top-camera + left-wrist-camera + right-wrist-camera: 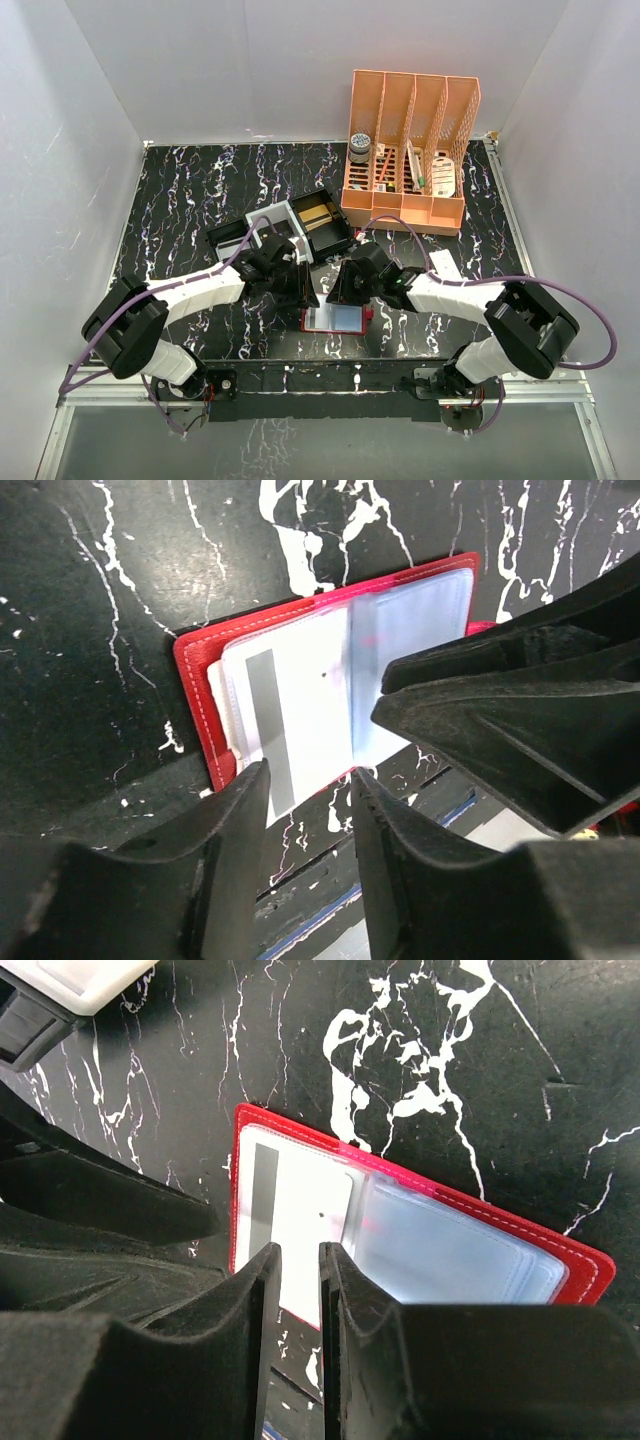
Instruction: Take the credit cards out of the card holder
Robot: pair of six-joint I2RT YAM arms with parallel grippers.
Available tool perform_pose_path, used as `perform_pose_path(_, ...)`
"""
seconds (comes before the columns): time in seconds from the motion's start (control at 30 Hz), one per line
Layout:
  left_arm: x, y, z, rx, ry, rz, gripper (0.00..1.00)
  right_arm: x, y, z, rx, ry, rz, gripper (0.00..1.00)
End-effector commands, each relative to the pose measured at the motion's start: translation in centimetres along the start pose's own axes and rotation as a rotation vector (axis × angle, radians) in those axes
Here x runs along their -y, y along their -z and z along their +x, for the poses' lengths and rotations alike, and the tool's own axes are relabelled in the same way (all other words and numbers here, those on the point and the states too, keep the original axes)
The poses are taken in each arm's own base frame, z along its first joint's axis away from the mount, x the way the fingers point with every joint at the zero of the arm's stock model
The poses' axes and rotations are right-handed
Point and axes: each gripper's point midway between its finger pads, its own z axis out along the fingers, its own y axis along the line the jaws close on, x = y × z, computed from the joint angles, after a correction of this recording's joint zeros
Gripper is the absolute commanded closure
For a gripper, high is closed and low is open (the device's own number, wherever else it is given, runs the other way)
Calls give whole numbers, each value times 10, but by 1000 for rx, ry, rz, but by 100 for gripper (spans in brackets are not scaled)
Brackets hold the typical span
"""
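Two pairs of matte black, wedge-shaped fingers met over the card holder (335, 318), which lay open near the near edge of the white-veined black table (180, 200). Its red leather-like cover had pale stitching, and glossy clear sleeves (450, 1250) lined both pages. A white card (310, 700) with a grey stripe jutted nearward from the left page. The left gripper (305, 780) stood open astride that card's edge. The right gripper (300, 1250) showed only a slit, and whether it pinched the card could not be told.
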Motion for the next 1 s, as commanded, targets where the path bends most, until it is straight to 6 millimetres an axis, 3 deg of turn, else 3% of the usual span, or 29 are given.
perform_pose_path(0.0, 16, 3, -1, -6, -28, 63, 65, -4, 0, -2, 1, 17, -7, 80)
perform_pose_path(0.13, 9, -5, 5, -35, -29, 49, 68, 20, -14, 15, -65, -7, 65, 81)
perform_pose_path(0.33, -29, -19, 25, -83, 19, -73, 72, 39, -18, 26, -90, -31, 131, 82)
perform_pose_path(0.43, -38, -16, 30, -80, 29, -106, 72, 38, -18, 28, -89, -46, 119, 80)
perform_pose_path(0.6, -36, -13, 35, -86, 20, -78, 72, 31, -20, 30, -94, -55, 66, 79)
perform_pose_path(0.73, -32, -17, 35, -102, 15, -55, 74, 17, -19, 30, -100, -57, -9, 82)
perform_pose_path(0.97, -40, -16, 35, -102, 27, -105, 77, 9, -11, 25, -76, -78, -69, 88)
